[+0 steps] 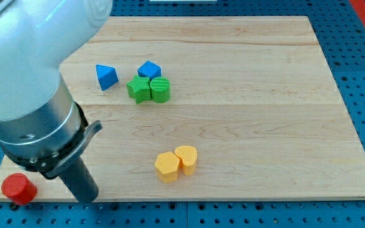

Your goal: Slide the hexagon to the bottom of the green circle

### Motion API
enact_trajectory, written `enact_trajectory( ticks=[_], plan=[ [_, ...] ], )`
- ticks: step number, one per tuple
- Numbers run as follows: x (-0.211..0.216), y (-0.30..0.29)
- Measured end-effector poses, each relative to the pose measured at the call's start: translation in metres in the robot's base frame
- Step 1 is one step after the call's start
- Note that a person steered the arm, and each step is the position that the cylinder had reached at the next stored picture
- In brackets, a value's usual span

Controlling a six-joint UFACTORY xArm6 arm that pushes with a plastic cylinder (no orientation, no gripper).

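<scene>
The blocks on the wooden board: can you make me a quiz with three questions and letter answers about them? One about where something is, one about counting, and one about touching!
1. Where is the red cylinder?
A. the view's bottom left corner of the board
B. the view's top right corner
C. the middle

2. How many blue blocks are there?
A. one
B. two
C. four

3. Is the yellow hexagon touching anything?
A. it touches the green circle
B. it stands alone
C. it touches the yellow heart

Answers:
1. A, it sits at the board's low left edge, beside the dark rod.
2. B, a blue triangle and a blue cube.
3. C, the two yellow blocks press together, far below the green circle and green star.

My tip is in sight near the view's bottom edge.
</scene>
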State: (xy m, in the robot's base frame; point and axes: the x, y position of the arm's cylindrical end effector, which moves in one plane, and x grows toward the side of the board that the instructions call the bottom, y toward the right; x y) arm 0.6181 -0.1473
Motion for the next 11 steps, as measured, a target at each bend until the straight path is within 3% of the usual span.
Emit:
enact_trajectory(
  ticks=[4, 7, 11],
  plan=[
    [-0.001, -0.008],
    [-0.008, 0.116],
    [-0.126, 0.16]
  ],
)
